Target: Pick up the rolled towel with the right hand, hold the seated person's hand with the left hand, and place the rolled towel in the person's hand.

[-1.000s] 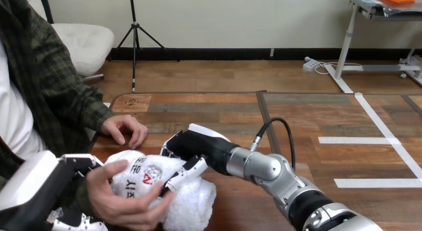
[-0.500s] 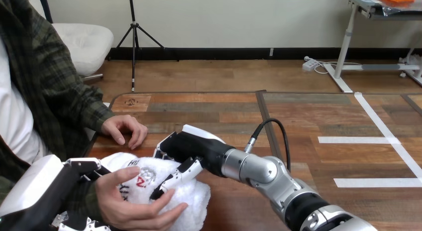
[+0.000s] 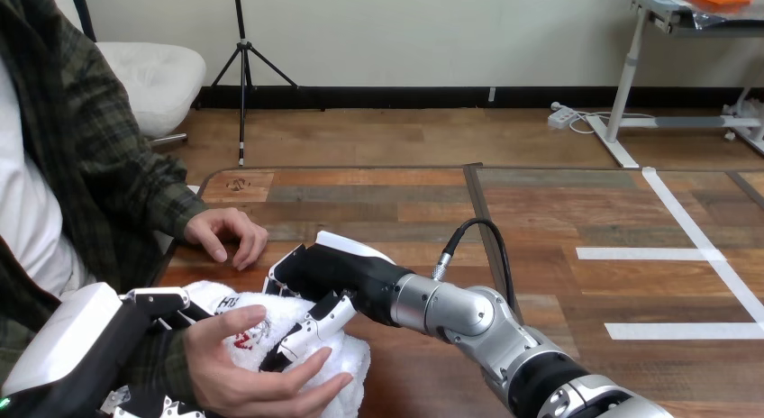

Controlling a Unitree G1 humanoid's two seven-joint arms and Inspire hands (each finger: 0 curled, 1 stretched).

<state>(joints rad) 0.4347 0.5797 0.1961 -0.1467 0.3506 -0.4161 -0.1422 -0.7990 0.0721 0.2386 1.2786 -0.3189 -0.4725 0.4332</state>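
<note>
Head view: right hand, fingers curled round towel, is pushing it deeper into person's hand w/ left hand clasping wrist, so release is nearing.

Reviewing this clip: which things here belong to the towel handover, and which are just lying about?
In the job: rolled towel; right hand gripping it; person's lower hand cupping the towel; left hand beside that hand.
Just there: person's upper hand, resting on the wooden table.
</note>
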